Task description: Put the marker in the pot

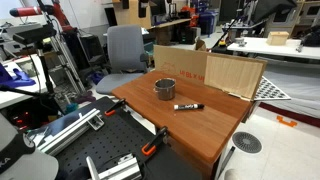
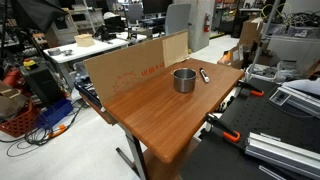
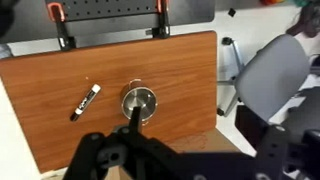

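Observation:
The small grey metal pot stands upright near the middle of the wooden table; it also shows in an exterior view and in the wrist view. The black marker with a whitish band lies flat on the table beside the pot, apart from it, and also shows in an exterior view and in the wrist view. My gripper is a dark blurred shape at the bottom of the wrist view, high above the table, open and empty. It is at the very top edge of one exterior view and out of the other.
A cardboard sheet stands along one table edge, close behind the pot. Orange clamps grip the opposite edge. A grey office chair stands off the table. Metal rails and frames lie beside the table.

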